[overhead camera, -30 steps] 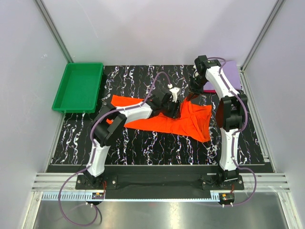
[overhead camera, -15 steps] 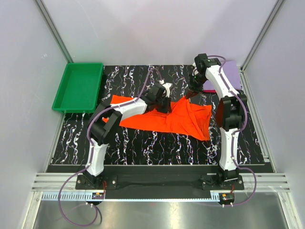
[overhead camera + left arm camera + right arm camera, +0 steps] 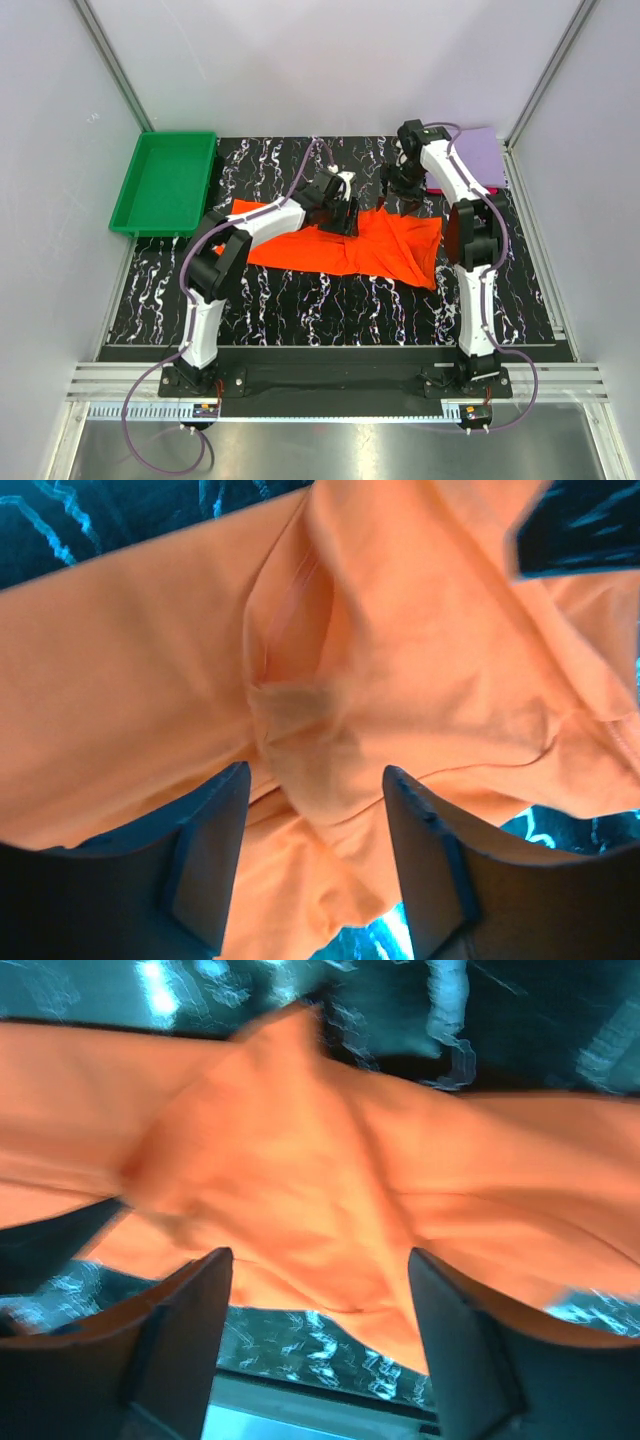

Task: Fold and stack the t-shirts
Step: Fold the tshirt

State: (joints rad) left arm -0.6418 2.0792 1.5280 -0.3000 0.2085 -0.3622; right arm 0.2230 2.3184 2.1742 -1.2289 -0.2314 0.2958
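Orange-red t-shirt [image 3: 345, 250] – lies across the middle of the marbled black table [image 3: 300, 305] as a long, uneven band running from centre left to centre right. Creases and doubled layers show in both wrist views.

Lavender t-shirt [image 3: 480, 155] – flat at the upper right of the table, apart from the work.

Green tray [image 3: 165, 185] – upper left, not involved.

Left gripper [image 3: 315, 865] – poised over the upper edge of the band near the middle of the overhead view. Its 2 fingers [image 3: 205, 870] stand apart with a bunched ridge of cloth below the gap; nothing is pinched.

Right gripper [image 3: 315, 1350] – above the band's upper right part, jaws likewise wide and empty, with the cloth lying loose beneath them.

Step in hand, as judged: the orange-red shirt is mid-fold. It looks narrowed lengthwise but not yet brought end to end, and neither arm has hold of it.

Next move, as judged: each gripper must descend and close on a cloth edge, catching all layers there, not only the top 1. The ridge under the left gripper should be smoothed or taken up first, or the cross fold will set crooked. The 2 arms must then carry 1 end over the other together, keeping the edges in line. Stacking with the lavender shirt comes after.
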